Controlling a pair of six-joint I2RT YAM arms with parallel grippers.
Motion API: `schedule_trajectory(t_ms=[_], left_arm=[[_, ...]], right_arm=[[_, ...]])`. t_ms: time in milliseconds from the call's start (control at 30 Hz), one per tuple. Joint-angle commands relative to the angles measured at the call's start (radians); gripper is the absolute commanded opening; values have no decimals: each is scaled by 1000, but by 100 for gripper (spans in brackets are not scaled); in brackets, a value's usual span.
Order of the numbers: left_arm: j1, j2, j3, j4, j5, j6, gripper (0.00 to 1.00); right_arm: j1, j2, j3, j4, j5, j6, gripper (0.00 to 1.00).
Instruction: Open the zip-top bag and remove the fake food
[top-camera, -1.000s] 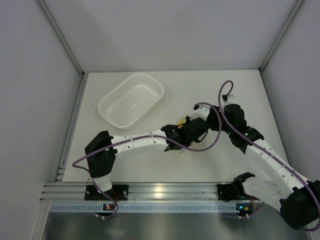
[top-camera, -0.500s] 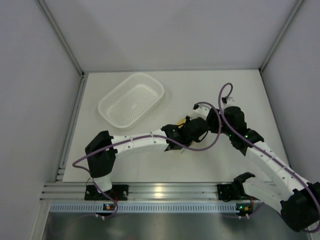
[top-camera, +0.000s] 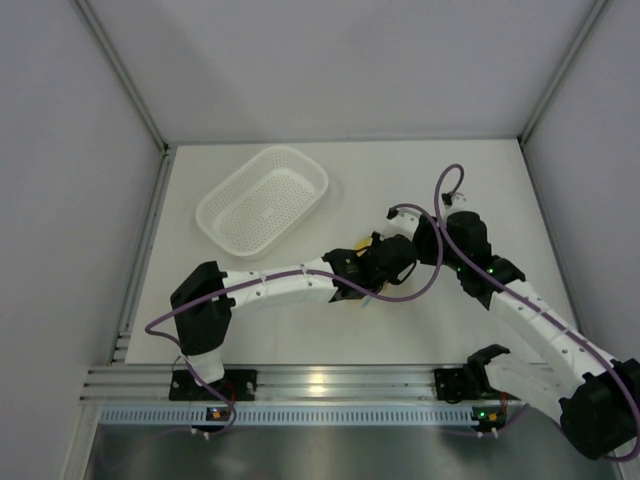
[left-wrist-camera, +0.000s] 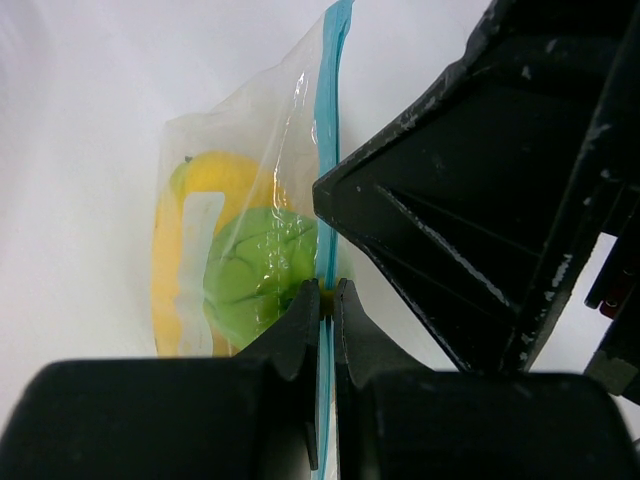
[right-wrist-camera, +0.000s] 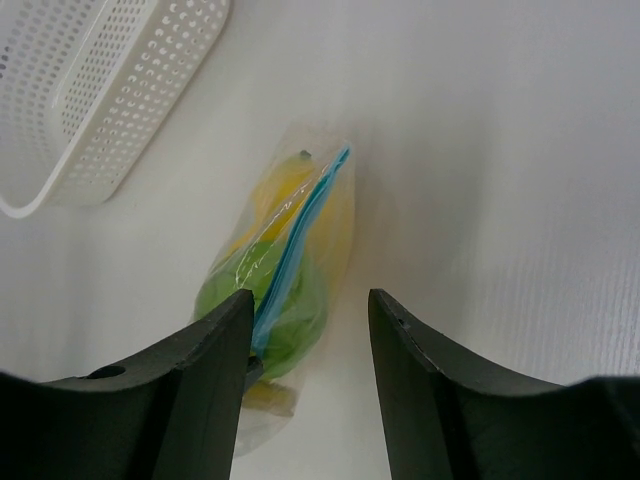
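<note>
The zip-top bag (left-wrist-camera: 250, 190) is clear and crinkly with a light blue zip strip (left-wrist-camera: 331, 120) along its raised edge. Inside show the green ball-like fruit (left-wrist-camera: 255, 270) and yellow fruit (left-wrist-camera: 215, 180). My left gripper (left-wrist-camera: 326, 300) is shut on the blue strip. My right gripper (right-wrist-camera: 310, 330) is open just above the bag (right-wrist-camera: 290, 270), its left finger beside the strip. In the top view the two grippers meet over the bag (top-camera: 352, 262) at mid-table, and it is mostly hidden.
A white perforated basket (top-camera: 263, 199) stands empty at the back left, also in the right wrist view (right-wrist-camera: 90, 90). Grey walls close in the white table on the left, back and right.
Almost nothing has changed. The right arm's wrist has shifted very slightly; the left gripper keeps its hold on the bag's strip.
</note>
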Motion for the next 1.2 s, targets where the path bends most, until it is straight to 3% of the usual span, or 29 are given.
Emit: schedule_trajectory(t_ms=[0, 1167], left_arm=[[1, 2, 30, 6, -19, -19, 0], [1, -15, 28, 7, -13, -41, 0]], right_arm=[[-13, -20, 5, 52, -1, 1, 51], [-12, -34, -21, 41, 25, -6, 50]])
